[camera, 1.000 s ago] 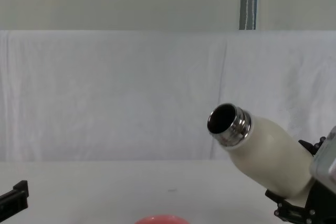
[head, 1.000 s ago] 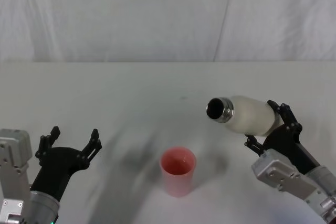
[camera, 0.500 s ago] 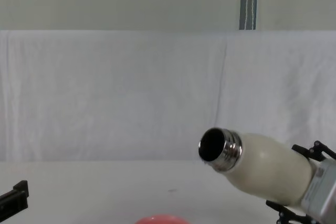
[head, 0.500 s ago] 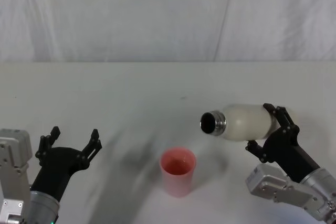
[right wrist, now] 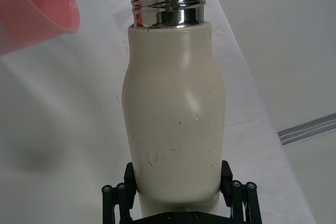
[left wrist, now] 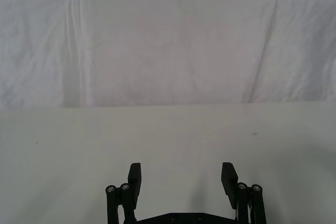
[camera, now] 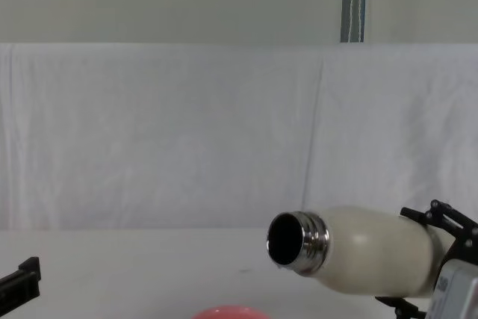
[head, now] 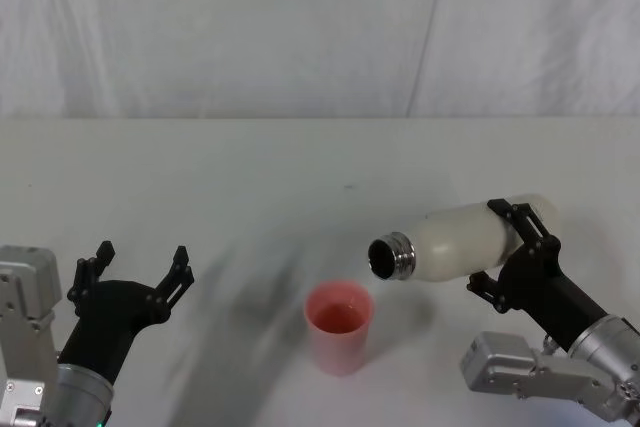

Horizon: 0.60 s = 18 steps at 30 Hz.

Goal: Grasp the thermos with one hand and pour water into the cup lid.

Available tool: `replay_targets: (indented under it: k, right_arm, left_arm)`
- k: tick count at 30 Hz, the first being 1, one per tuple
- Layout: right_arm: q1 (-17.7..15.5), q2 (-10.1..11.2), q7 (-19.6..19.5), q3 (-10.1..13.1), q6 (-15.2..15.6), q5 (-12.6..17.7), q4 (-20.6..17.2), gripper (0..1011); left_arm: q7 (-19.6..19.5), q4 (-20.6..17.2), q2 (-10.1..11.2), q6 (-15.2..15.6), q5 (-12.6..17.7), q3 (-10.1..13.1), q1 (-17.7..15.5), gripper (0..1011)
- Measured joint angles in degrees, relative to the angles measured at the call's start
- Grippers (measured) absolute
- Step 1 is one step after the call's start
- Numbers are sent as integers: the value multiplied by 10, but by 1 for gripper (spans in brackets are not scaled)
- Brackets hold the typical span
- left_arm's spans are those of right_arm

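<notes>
Thermos, head view: the thermos [head: 455,243] lies almost level in the air, its open steel mouth pointing toward the robot's left, just above and to the right of the cup lid [head: 339,326].
Cup lid, head view: a pink-red round cup with a thin wall, standing upright on the white worktop [head: 250,177], apart from the bottle's mouth.
Right hand, head view: the right hand [head: 513,252] pinches the thermos near its base, black fingers on either side of the cream body.
Left hand, head view: the left hand [head: 138,270] hovers low at the robot's left, fingers spread, holding nothing.
Left wrist view: two blocky black fingers [left wrist: 134,178] of the left hand [left wrist: 181,179] stand wide apart over bare worktop [left wrist: 168,129]; a creased white cloth backdrop [left wrist: 157,45] rises behind.
Right wrist view: up close, the matte cream shell [right wrist: 173,114] shows faint dark specks and scratches, rounded shoulders and a shiny threaded neck; the right hand [right wrist: 178,188] grips its lower part, and the cup lid [right wrist: 31,11] sits beyond the neck.
Chest view: from the side the thermos [camera: 358,252] lies almost level, its dark opening visible; just the curved top rim of the cup lid [camera: 228,311] peeks in below, and a tip of the left hand [camera: 19,278] shows at the lower left.
</notes>
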Motion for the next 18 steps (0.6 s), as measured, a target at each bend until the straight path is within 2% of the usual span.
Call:
replay_targets:
  k: [11, 18]
  right_arm:
    - [13, 3, -26, -11, 28, -37, 6, 953]
    - [20, 2, -37, -17, 30, -44, 10, 953]
  left_arm:
    - [0, 0, 0, 0, 0, 0, 0, 1001]
    - [0, 0, 0, 0, 0, 0, 0, 1001]
